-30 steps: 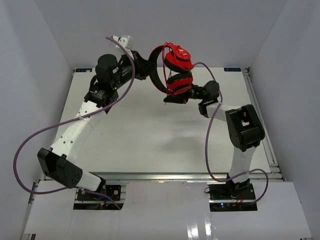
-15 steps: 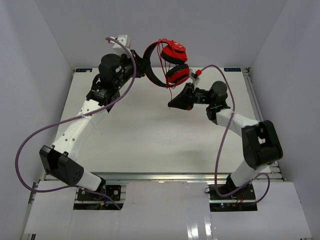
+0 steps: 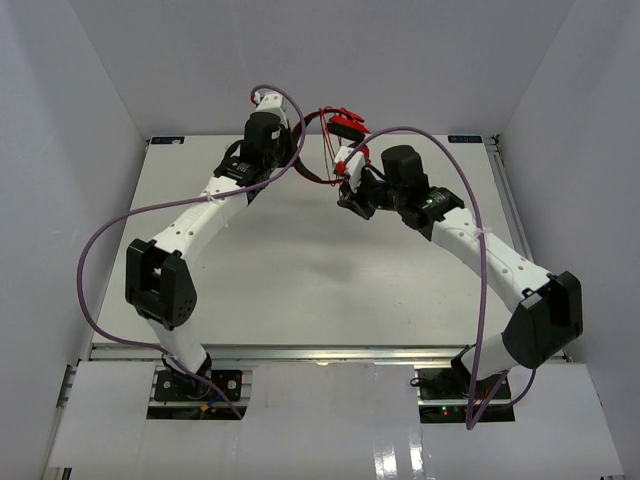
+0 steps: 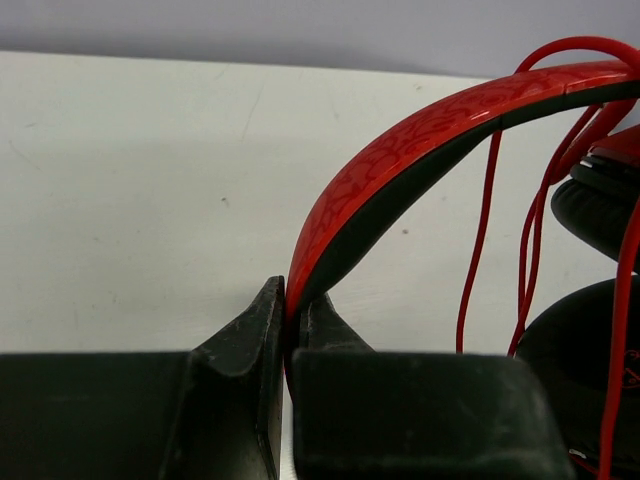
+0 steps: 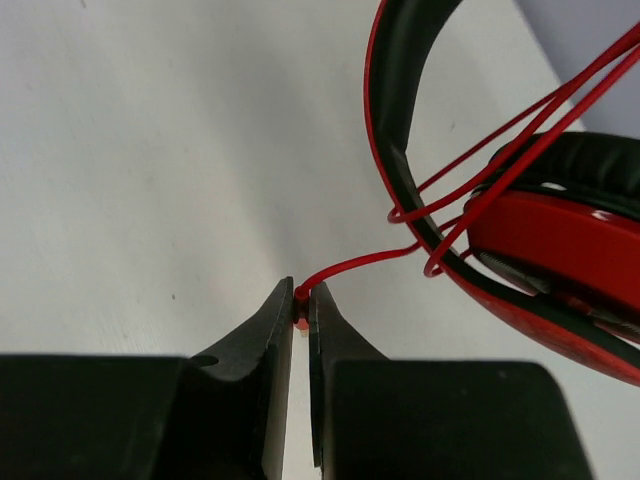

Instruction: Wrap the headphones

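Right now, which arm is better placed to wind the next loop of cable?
Probably the right: the right gripper pinches the red cable and can carry it round, while the left gripper is clamped on the headband, steadying the headphones.

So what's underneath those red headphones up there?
White table shows below the headphones, which the left end effector holds by the headband. The patch straight under the ear cups is covered by them.
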Available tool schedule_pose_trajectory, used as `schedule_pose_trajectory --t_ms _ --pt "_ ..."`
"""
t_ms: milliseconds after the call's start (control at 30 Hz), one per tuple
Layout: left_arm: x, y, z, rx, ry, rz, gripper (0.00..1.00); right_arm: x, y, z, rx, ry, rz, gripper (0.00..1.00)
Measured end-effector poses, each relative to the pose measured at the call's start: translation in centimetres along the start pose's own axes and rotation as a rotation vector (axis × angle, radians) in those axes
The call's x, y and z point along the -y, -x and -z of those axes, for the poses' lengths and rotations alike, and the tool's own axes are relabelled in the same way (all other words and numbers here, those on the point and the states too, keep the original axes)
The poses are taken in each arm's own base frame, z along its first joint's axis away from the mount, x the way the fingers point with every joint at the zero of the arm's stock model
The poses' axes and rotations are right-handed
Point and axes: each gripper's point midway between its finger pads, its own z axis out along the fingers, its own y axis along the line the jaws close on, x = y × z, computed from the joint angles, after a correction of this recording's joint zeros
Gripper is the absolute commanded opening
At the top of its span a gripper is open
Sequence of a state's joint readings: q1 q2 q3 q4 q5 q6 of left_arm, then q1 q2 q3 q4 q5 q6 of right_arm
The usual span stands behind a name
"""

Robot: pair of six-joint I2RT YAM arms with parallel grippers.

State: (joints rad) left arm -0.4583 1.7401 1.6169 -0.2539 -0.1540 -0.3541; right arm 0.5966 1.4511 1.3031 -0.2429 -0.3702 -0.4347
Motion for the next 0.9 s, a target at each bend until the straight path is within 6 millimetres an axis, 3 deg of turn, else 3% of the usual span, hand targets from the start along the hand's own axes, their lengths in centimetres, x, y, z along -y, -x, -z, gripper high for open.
schedule_pose_trajectory --t_ms 133,200,400,533,700,900 --pt "-1.4 -3.4 -1.4 -0.086 0.047 -0.039 0.00 -0.7 -5.1 -1.4 -0.187 0.025 -0.011 0.08" --pt "-2.0 -4.8 -1.6 -0.119 0.059 -0.046 0.00 -1.2 -6.4 -1.6 -0.229 0.048 -0.032 0.08" --pt "-3.2 -9.6 -1.5 -0.222 0.070 -0.051 0.00 -2.2 -7.8 -3.3 -0.240 0.098 -0.115 0.08" --pt "-4.0 -13.1 -1.4 -0.311 0.076 -0.051 0.00 -3.5 -9.9 -5.1 -0.269 0.166 -0.183 0.08" --pt "-4.4 -16.7 -2.2 -0.399 0.070 -0.043 0.00 -5.4 -12.5 -7.0 -0.298 0.253 -0.268 0.08" --pt "-5.4 -21.1 -2.9 -0.512 0.082 -0.055 0.00 -6.8 -14.2 -8.1 -0.319 0.317 -0.335 0.08"
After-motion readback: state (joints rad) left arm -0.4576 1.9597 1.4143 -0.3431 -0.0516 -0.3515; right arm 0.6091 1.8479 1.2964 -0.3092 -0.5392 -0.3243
